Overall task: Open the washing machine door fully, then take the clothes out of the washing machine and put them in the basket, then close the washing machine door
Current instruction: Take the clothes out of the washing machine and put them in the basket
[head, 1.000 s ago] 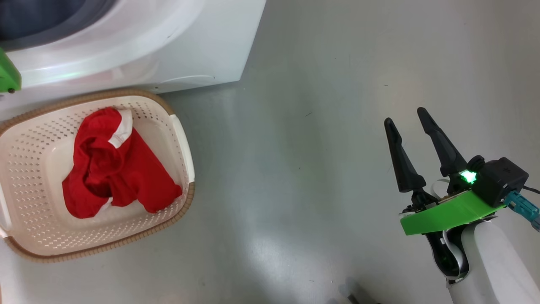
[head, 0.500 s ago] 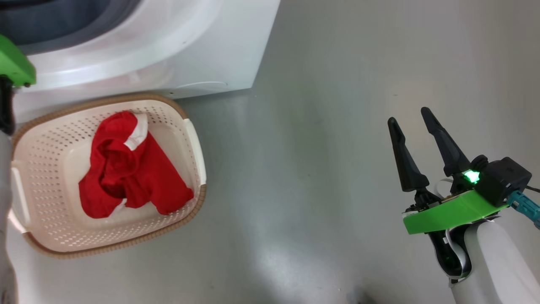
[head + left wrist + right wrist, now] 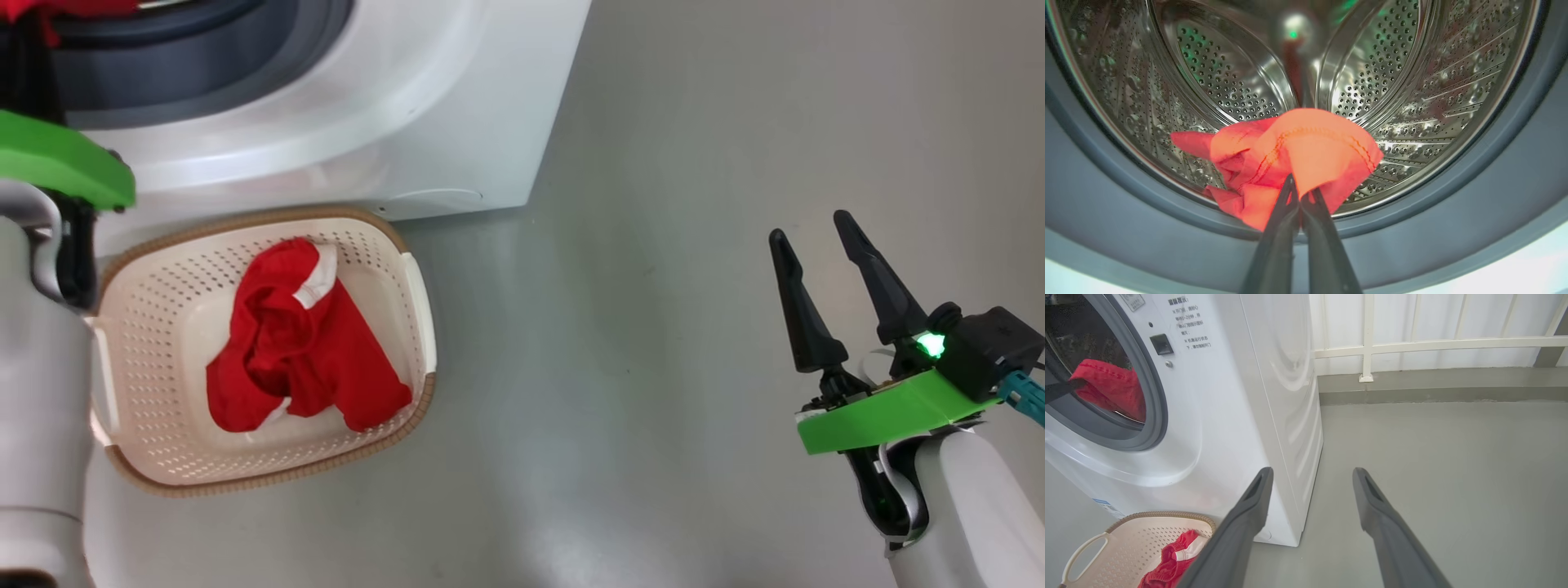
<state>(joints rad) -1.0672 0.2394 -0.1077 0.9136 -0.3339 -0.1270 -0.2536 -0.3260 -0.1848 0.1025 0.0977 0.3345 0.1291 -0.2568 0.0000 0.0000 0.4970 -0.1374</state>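
**Left gripper clamped on red garment at drum mouth, right gripper open over floor**

- Left gripper [image 3: 1300, 188]: fingers pressed together, pinching a fold of a red garment [image 3: 1306, 151]. The stitched hem is visible on the fold. The garment hangs off the fingertips in front of the perforated steel drum [image 3: 1229, 94], just above the lower arc of the grey door seal [image 3: 1126, 228].
- Right wrist view shows the same: the garment [image 3: 1106, 388] bunched in the drum opening of the washing machine [image 3: 1241, 396], with a dark finger touching its left edge.
- Head view: a scrap of red at the top-left corner above the seal. The pale left forearm [image 3: 41, 392] and its green wrist bracket [image 3: 57, 159] reach up toward the drum.
- Right gripper [image 3: 808, 227]: jaws spread wide, nothing between them. It is over bare grey floor [image 3: 637, 327], well apart from the machine and basket.
- Basket [image 3: 269, 216]: on the floor, touching or just short of the washer's front; I cannot tell which. Red-and-white clothes [image 3: 302, 359] lie crumpled inside, near the middle.
- White railing [image 3: 1367, 343] stands behind the machine.
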